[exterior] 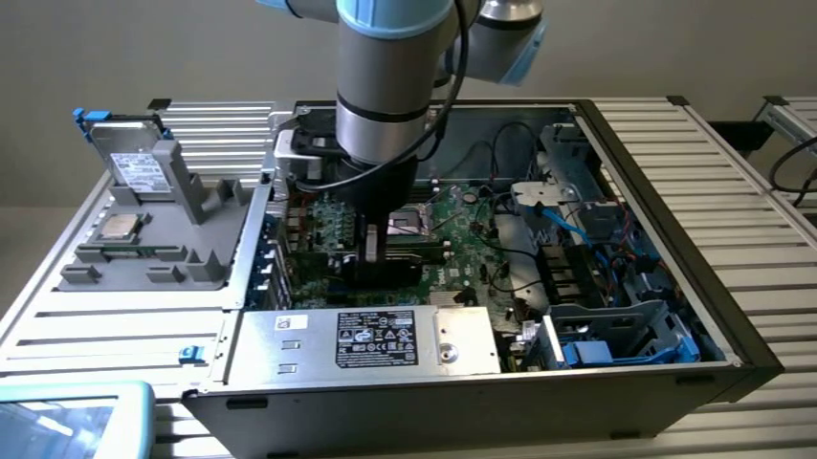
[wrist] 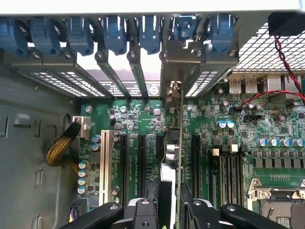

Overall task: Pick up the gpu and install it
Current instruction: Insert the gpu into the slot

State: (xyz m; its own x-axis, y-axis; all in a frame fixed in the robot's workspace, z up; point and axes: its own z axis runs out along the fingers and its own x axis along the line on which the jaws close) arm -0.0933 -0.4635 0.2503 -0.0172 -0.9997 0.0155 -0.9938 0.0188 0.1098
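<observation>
Thin green gpu [wrist: 179, 143] edge-on, clamped by black end effector [wrist: 172, 200]; silver bracket.

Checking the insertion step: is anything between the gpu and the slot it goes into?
Nothing visible. In the wrist view the gpu stands on edge between the fingers of the gripper, over the expansion slots of the motherboard, its bracket at the rear openings. Whether it is fully seated cannot be told.
</observation>
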